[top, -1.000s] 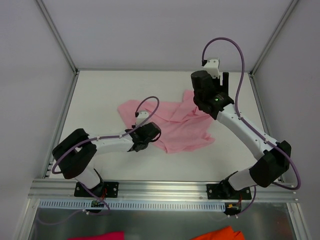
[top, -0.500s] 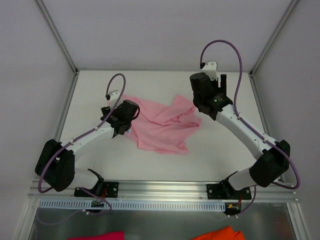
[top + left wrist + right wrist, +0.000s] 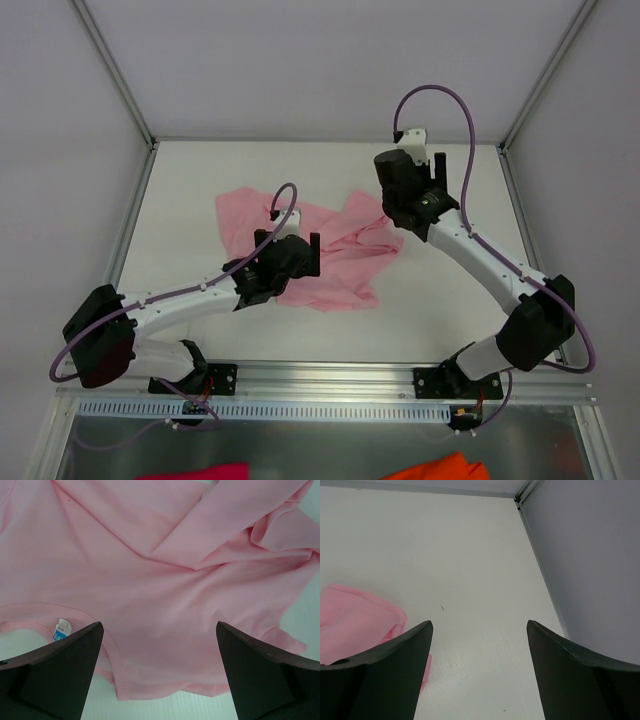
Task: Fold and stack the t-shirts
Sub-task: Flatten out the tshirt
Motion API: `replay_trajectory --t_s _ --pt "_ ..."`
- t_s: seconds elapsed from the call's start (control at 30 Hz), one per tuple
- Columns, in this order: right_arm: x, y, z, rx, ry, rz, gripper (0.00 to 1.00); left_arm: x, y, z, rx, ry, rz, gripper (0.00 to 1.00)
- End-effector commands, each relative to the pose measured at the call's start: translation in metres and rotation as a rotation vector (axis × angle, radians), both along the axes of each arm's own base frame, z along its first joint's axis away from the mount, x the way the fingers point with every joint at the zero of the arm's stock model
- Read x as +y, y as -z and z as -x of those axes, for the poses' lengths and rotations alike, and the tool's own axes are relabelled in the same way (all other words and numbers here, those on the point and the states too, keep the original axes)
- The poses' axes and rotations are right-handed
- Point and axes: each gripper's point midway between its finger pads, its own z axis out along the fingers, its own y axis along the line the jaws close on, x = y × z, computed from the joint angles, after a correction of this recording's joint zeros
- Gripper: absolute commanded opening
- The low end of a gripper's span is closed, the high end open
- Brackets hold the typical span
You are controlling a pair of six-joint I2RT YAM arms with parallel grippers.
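Well, the soft light pink short-sleeved t-shirt lies in a rumpled heap in the middle of the flat white worktop. It is not folded. Parts of the cloth lap over each other, and one bit sticks out toward the far left.

The left gripper hangs over the near left part of the shirt. Its two dark fingers stand far apart with nothing between them, only pink cloth below. They do not touch the cloth. From the left wrist, a small white neck label shows inside the neck edge, just beside one finger.

The right gripper is at the far right, past the edge of the shirt. Its fingers are spread wide too and hold nothing. Under it is bare worktop, with a pink corner of the shirt off to one side.
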Motion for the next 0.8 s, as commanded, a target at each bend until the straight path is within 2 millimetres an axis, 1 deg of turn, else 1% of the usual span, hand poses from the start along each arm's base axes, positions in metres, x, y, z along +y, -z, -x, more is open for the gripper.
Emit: replay_trajectory --t_s 0.0,0.03,0.07,0.1,0.13,0.17,0.2,0.23,0.27,0.3,0.33,0.37,0.4,0.43,0.47,0.5,0.53,0.57,0.6,0.63,0.67,0.7,0.73,0.77 --pt "0.006 -0.004 -0.001 -0.026 -0.004 -0.036 0.81 -0.001 0.001 -0.004 -0.017 -0.005 0.032 0.99" --pt "0.006 -0.004 -0.001 -0.025 -0.006 -0.037 0.81 -0.002 0.003 -0.006 -0.017 -0.012 0.025 0.99" --pt "0.008 -0.003 -0.001 -0.020 -0.014 -0.038 0.81 0.004 0.006 -0.010 -0.017 -0.050 -0.019 0.99" --pt "0.008 -0.003 0.000 -0.022 -0.013 -0.040 0.81 0.007 0.006 -0.014 -0.026 -0.078 -0.038 0.99" --pt "0.008 -0.001 0.000 -0.016 -0.016 -0.036 0.81 0.018 0.004 -0.026 -0.040 -0.144 -0.082 0.99" --pt "0.009 0.000 -0.001 -0.014 -0.019 -0.037 0.81 0.017 0.003 -0.026 -0.044 -0.142 -0.081 0.99" --pt "0.010 0.002 0.000 -0.009 -0.021 -0.035 0.81 0.017 0.004 -0.043 -0.028 -0.145 -0.056 0.99" --pt "0.009 0.004 0.000 0.000 -0.022 -0.035 0.81 0.014 0.004 -0.054 -0.020 -0.106 -0.046 0.99" --pt "0.012 0.006 0.001 0.007 -0.033 -0.043 0.81 0.010 0.003 -0.068 -0.014 -0.094 0.006 0.99" --pt "0.013 0.010 0.002 0.017 -0.041 -0.043 0.81 0.014 0.006 -0.089 0.032 -0.098 0.052 0.99" --pt "0.014 0.012 0.004 0.023 -0.047 -0.040 0.81 0.019 0.005 -0.099 0.045 -0.110 0.058 0.99" --pt "0.012 0.012 0.006 0.023 -0.046 -0.041 0.81 0.022 0.011 -0.110 0.060 -0.124 0.054 0.99" --pt "0.012 0.013 0.008 0.022 -0.045 -0.049 0.81 0.023 -0.001 -0.124 0.055 -0.137 0.069 0.99" --pt "0.011 0.018 0.011 0.030 -0.046 -0.050 0.81 0.035 -0.003 -0.137 0.075 -0.164 0.092 0.99" --pt "0.011 0.017 0.013 0.021 -0.055 -0.069 0.81 0.040 0.002 -0.148 0.092 -0.184 0.084 0.99" --pt "0.011 0.019 0.014 0.021 -0.059 -0.078 0.81 0.044 -0.014 -0.162 0.084 -0.213 0.097 0.99" --pt "0.011 0.025 0.016 0.033 -0.066 -0.080 0.82 0.061 -0.017 -0.174 0.092 -0.260 0.095 0.99" --pt "0.014 0.026 0.016 0.039 -0.082 -0.090 0.82 0.064 -0.026 -0.191 0.085 -0.274 0.104 0.99" --pt "0.015 0.027 0.016 0.044 -0.088 -0.090 0.82 0.071 -0.028 -0.197 0.089 -0.295 0.097 0.99" --pt "0.015 0.028 0.016 0.047 -0.088 -0.091 0.82 0.090 -0.027 -0.202 0.105 -0.337 0.076 0.99" --pt "0.014 0.030 0.017 0.055 -0.085 -0.085 0.82 0.095 -0.032 -0.211 0.101 -0.354 0.077 0.99" --pt "0.014 0.030 0.018 0.055 -0.085 -0.089 0.82 0.101 -0.031 -0.216 0.110 -0.369 0.084 0.98" --pt "0.015 0.032 0.019 0.058 -0.088 -0.094 0.82 0.108 -0.028 -0.216 0.134 -0.384 0.081 0.99" --pt "0.014 0.031 0.020 0.056 -0.090 -0.100 0.82 0.120 -0.027 -0.225 0.137 -0.422 0.082 0.99"
